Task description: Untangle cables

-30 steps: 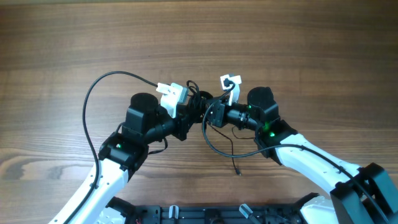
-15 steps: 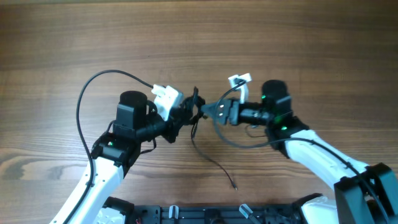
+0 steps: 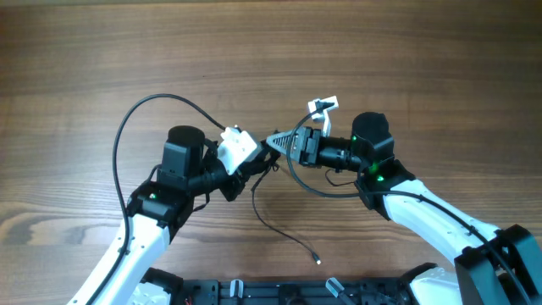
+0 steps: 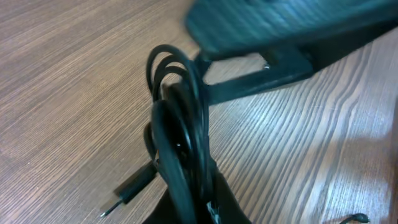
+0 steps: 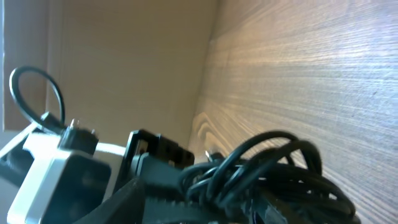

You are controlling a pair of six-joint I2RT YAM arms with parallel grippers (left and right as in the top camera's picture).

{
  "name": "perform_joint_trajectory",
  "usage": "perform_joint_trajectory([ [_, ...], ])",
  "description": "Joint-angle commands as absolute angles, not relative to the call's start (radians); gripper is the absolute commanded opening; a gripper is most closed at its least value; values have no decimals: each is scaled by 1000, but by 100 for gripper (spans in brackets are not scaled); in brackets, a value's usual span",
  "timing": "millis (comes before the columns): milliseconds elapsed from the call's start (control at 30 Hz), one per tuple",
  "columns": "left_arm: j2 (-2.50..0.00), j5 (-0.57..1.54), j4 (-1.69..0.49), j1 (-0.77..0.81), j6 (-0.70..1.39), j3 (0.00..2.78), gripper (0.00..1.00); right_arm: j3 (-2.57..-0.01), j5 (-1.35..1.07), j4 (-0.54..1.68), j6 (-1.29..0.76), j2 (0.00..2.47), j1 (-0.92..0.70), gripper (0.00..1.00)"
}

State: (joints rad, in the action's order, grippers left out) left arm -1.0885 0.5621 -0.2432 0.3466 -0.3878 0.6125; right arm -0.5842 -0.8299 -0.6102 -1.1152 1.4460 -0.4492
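The cables are a bunch of thin black cords (image 3: 269, 153) held in the air between my two grippers. My left gripper (image 3: 259, 161) is shut on the bunch from the left, and my right gripper (image 3: 277, 141) is half open and closing on it from the right. One loose cord (image 3: 257, 212) hangs down and trails over the table to a small plug tip (image 3: 318, 261). In the left wrist view the looped cords (image 4: 177, 118) rise from my fingers (image 4: 193, 202), with a plug end (image 4: 134, 186) beside them. In the right wrist view the tangle (image 5: 267, 165) sits at my jaws (image 5: 249, 208).
The wooden table (image 3: 406, 59) lies under both arms. The left arm's thicker wire (image 3: 123, 135) arcs wide to the left. The right arm's wire (image 3: 318, 193) loops below its gripper. A black rail (image 3: 254, 292) runs along the near edge.
The left gripper has shifted slightly from its first position, with the bunch between the grippers. The left gripper has turned. The loose cord has slid out, and its tip now lies lower on the table.
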Motion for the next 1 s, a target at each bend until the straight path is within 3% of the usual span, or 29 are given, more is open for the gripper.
perform_joint_trajectory([
  [0,-1087,601,-243,398,-412,619,4,-596,-737,-638,-1135,1434,-453,52],
  [67,-1087,601,-262,410,-412,619,4,-596,-728,-705,-1134,1434,-453,52],
  [133,-1087,602,-286,411,-412,619,4,-596,-754,-743,-1131,1435,-453,42],
  [433,-1087,601,-278,411,-413,619,4,-596,-953,-763,-1125,1608,-453,42],
  [533,-1087,601,-279,411,-413,619,4,-596,-1053,-908,-1134,1628,-453,41],
  [600,-1087,602,-279,411,-412,619,4,-596,-1025,-1032,-1194,1628,-453,37],
  [800,-1087,633,-314,411,-412,619,4,-596,-831,-1115,-1205,1628,-450,36],
  [967,-1087,647,-340,411,-412,619,4,-596,-776,-1169,-1204,1628,-347,35],
])
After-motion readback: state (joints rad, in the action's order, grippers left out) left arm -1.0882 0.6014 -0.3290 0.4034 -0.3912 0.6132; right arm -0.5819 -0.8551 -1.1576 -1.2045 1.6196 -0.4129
